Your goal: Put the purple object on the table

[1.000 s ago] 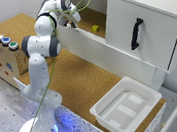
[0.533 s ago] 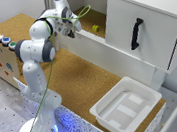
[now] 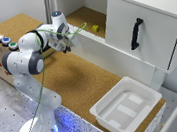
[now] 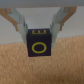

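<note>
In the wrist view my gripper (image 4: 40, 31) is shut on a dark purple cube (image 4: 38, 42) with yellow letters on its faces, one finger on each side. The cube hangs above the brown cork table (image 4: 42, 70); it does not touch. In the exterior view the gripper (image 3: 65, 47) is over the table (image 3: 85, 81), just in front of the white cabinet's low front wall, and the cube is hidden by the hand.
The white cabinet (image 3: 133, 7) stands behind, with a yellow-green object (image 3: 95, 27) on its cork floor and a black handle (image 3: 136, 34) on its door. A white tray (image 3: 127, 105) sits at the table's near right corner. A cardboard box with buttons (image 3: 1, 43) stands at the exterior view's left.
The arm has pulled back from the cabinet opening and come down toward the exterior view's left, out over the table, with the cube in the gripper.
</note>
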### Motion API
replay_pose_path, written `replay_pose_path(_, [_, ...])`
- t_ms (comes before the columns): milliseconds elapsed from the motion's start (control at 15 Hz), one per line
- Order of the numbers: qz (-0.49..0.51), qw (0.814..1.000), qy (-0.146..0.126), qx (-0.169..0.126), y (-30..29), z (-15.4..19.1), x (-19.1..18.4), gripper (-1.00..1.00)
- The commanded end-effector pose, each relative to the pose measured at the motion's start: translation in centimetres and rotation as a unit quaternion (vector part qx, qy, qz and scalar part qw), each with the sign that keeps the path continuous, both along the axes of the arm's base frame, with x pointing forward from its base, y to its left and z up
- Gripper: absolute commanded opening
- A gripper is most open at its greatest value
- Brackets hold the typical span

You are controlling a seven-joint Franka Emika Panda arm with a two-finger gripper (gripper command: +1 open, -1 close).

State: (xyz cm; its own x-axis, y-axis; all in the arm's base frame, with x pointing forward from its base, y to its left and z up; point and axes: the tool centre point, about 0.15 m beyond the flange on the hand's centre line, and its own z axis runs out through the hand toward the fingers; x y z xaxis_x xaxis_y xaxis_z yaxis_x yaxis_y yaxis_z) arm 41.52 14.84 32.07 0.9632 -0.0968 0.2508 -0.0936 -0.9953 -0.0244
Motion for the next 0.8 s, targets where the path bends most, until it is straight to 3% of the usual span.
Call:
replay_pose_path(0, [0.019, 0.997, 0.049, 0.049, -2.7, -7.4, 1.4, -1.0])
replay_pose_path(200, [0.012, 0.998, 0.029, 0.051, -2.6, -8.3, 2.9, -1.0])
replay_pose_path(400, [0.013, 0.999, 0.016, 0.033, -2.0, -8.4, 4.2, -1.0])
replay_pose_path(733, [0.006, 0.999, 0.036, 0.023, -2.2, -10.5, 1.6, -1.0])
